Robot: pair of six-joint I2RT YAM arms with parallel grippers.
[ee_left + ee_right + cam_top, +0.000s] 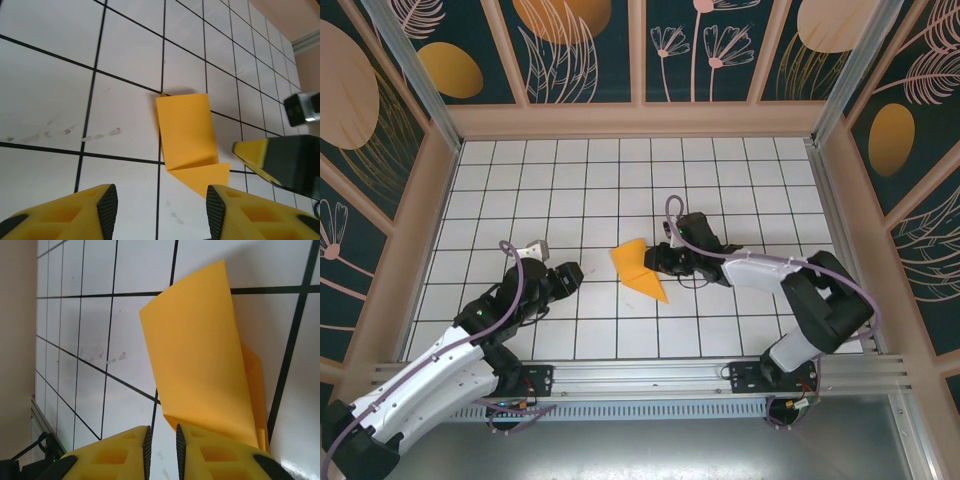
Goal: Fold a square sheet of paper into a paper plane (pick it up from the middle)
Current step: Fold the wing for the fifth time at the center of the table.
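Right wrist view: right hand was noted almost pressed together by the square sheet of paper, pinch unconfirmed; left hand was spread; its raised edge was judged best gripped squarely.

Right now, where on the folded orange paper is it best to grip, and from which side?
Probably pinch the raised flap of the paper at its near edge, coming low from the right, where the right gripper sits. That flap stands off the tiles; the triangular tail lies flat.
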